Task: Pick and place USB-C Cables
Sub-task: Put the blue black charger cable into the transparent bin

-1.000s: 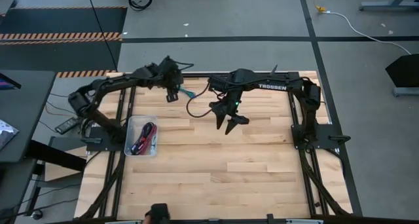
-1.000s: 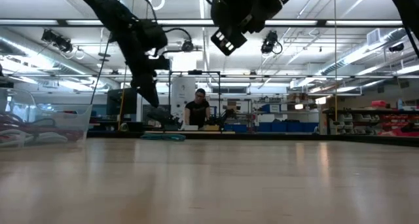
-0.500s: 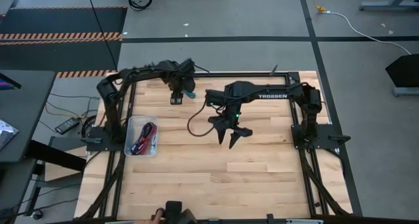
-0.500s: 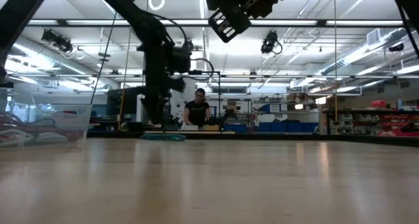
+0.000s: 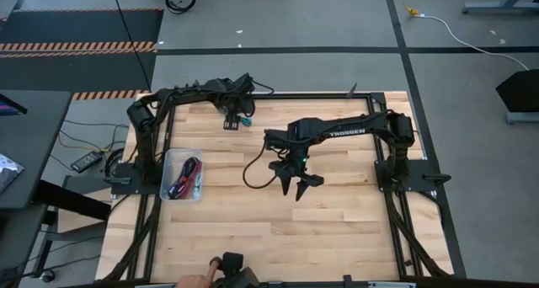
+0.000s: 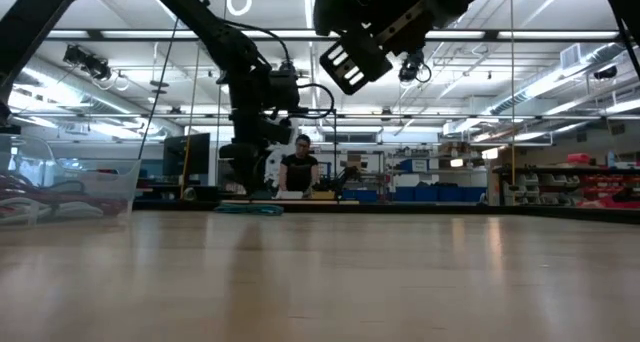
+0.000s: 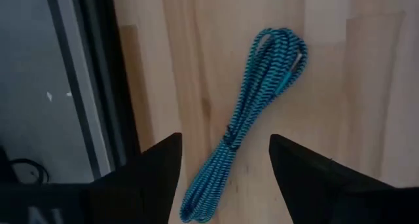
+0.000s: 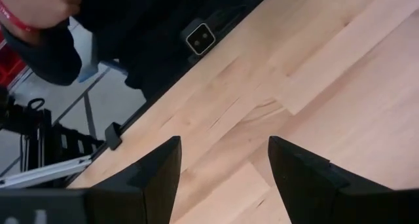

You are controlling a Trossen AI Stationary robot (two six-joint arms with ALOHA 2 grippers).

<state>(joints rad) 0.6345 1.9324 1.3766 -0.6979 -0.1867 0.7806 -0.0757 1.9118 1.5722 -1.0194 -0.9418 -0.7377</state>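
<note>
1. Left gripper (image 5: 242, 113) now lowered over teal cable (image 7: 245, 129) at table's 11 o'clock, jaws spread astride it, not yet closed: pickup imminent.
2. Right gripper (image 5: 301, 187) drifted toward centre, jaws apart, empty.
3. Other cables sit in clear tub (image 5: 169, 193) at 9 o'clock; colours indistinct, count unclear.
</note>
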